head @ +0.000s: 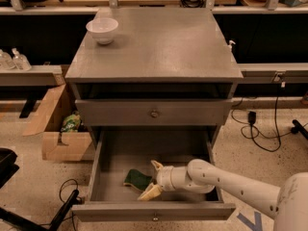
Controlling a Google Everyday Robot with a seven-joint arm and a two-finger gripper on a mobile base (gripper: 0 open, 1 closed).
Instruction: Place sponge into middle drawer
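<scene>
The middle drawer (153, 210) is pulled open at the bottom of the grey cabinet. The sponge (135, 178), green face up, lies on the drawer's floor near the front, left of centre. My gripper (153, 179) reaches into the drawer from the right, just right of the sponge. It is open, with one finger (156, 165) behind and the other finger (149, 192) in front of the sponge's right end. The knobbed drawer above (154, 113) is closed.
A white bowl (102, 30) stands at the back left of the cabinet top (163, 47). A cardboard box (60, 134) sits on the floor to the left. Cables (262, 129) trail on the floor to the right. Bottles (12, 59) stand on a shelf at far left.
</scene>
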